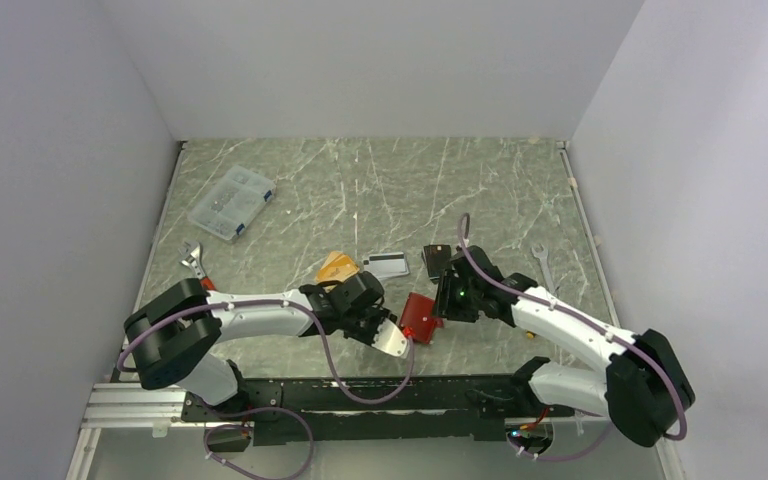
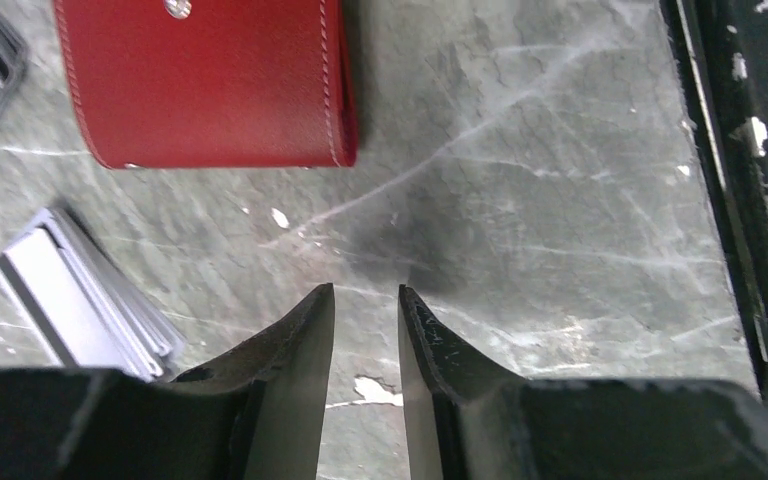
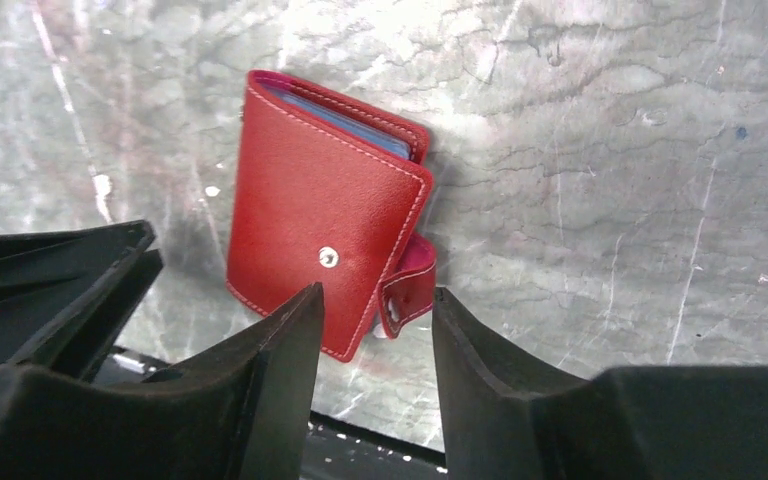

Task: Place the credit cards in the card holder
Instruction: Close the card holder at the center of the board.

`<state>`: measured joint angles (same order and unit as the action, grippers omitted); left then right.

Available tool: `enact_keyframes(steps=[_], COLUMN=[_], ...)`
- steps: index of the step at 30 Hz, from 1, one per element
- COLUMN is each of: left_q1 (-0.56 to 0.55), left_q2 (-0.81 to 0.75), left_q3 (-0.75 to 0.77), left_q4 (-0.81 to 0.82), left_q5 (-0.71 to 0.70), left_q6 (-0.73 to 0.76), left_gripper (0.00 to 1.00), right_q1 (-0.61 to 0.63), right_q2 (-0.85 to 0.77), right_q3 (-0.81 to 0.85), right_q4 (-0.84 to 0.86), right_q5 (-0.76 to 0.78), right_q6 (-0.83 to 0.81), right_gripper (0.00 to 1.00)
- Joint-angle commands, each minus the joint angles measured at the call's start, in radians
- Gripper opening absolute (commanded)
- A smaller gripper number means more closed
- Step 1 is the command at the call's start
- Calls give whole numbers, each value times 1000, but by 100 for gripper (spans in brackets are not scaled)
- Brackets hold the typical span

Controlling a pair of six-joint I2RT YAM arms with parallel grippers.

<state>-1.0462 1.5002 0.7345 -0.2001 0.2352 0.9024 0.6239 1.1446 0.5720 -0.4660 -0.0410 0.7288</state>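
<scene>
The card holder (image 1: 420,318) is a red leather wallet lying folded on the marble table, its snap tab loose. It also shows in the right wrist view (image 3: 325,215), with blue-grey plastic sleeves inside, and in the left wrist view (image 2: 210,80). A small stack of silver-white credit cards (image 2: 80,290) lies on the table beside my left gripper (image 2: 366,295), which is slightly open and empty; the same stack shows in the top view (image 1: 392,340). My right gripper (image 3: 370,300) is open and empty, just above the wallet's tab edge. A gold-orange card (image 1: 335,268) and a silver card with a black stripe (image 1: 385,263) lie farther back.
A small black rectangle (image 1: 437,260) lies behind the right gripper (image 1: 450,300). A clear compartment box (image 1: 231,202) sits at the back left. Wrenches lie at the left (image 1: 193,260) and right (image 1: 543,265). The black rail (image 2: 750,200) runs along the near edge.
</scene>
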Motion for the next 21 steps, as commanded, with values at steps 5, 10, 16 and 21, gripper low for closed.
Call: enact_keyframes(steps=[5, 10, 16, 21], left_q1=[-42, -87, -129, -139], left_q2=[-10, 26, 99, 137], left_q3=[20, 20, 47, 75], left_q4=[128, 164, 176, 176], left_q5=[-50, -61, -89, -88], left_q6=[56, 88, 122, 101], left_gripper=[34, 32, 29, 24], right_q1=[-35, -33, -23, -14], right_q2=[-147, -191, -173, -137], right_q3=[-17, -32, -37, -33], right_q4=[-44, -86, -75, -57], right_q5=[-55, -56, -87, -78], right_q6=[5, 10, 13, 13], right_gripper=[48, 45, 46, 43])
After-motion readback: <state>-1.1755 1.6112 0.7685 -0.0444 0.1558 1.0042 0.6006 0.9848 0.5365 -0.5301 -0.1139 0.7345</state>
